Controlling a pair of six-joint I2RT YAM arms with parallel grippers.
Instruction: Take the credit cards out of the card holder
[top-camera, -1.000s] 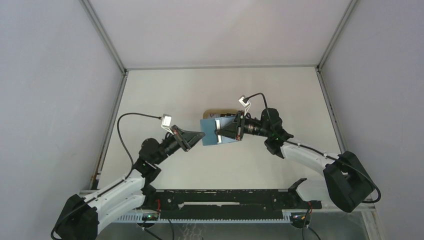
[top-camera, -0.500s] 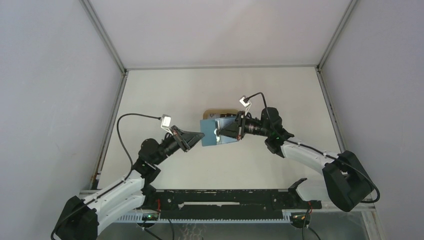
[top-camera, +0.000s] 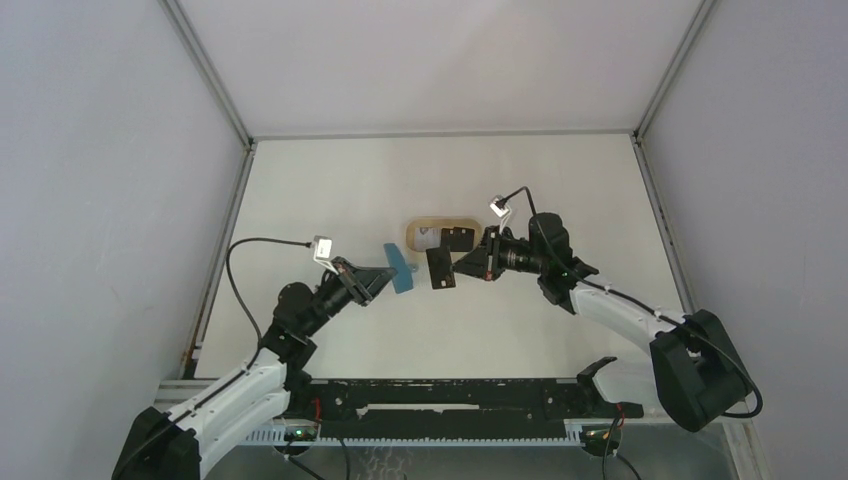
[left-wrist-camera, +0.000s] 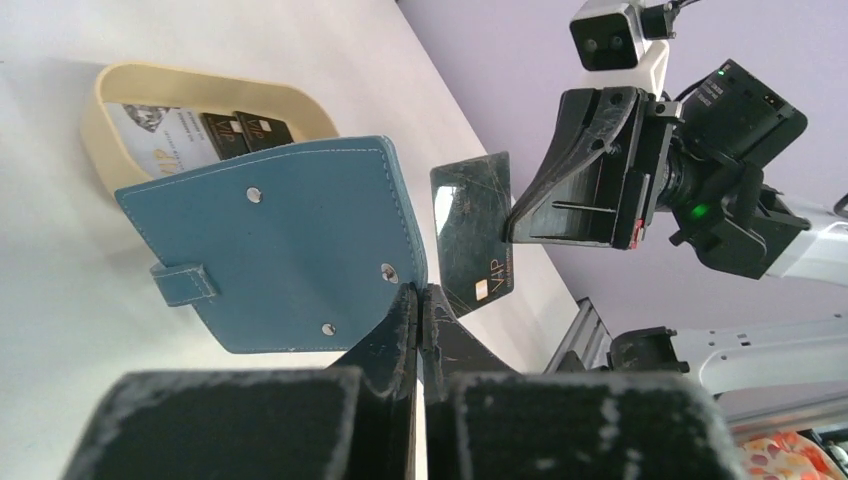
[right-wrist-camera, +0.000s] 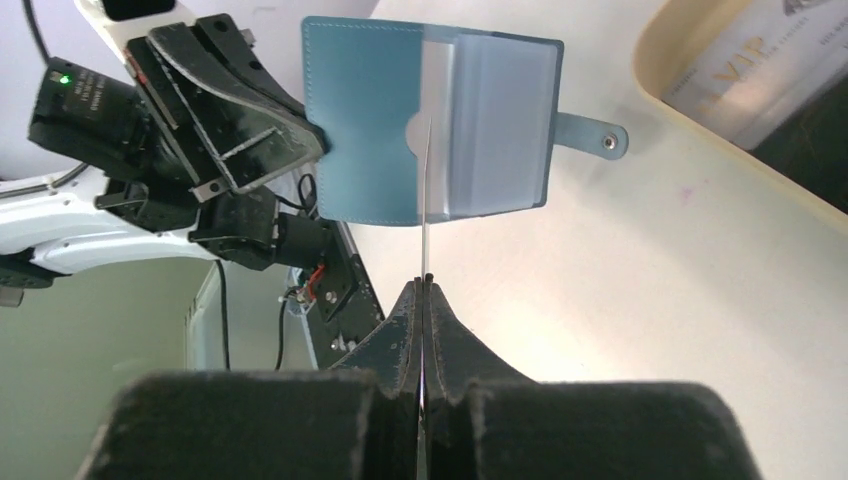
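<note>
You have bright, even light; the table (top-camera: 330, 190) reads almost white and the shadows on it are faint and soft. In the left wrist view the black card (left-wrist-camera: 473, 228) carries a pale glare patch. The wallet (right-wrist-camera: 370, 120) is sharp in the right wrist view, while the fingers (right-wrist-camera: 400, 340) near the lens look blurred and grainy.

The teal-blue folding leather card holder (top-camera: 399, 268) is held open aloft; a thin black credit card (top-camera: 439, 268) is held roughly flat just beside it, not touching.
</note>
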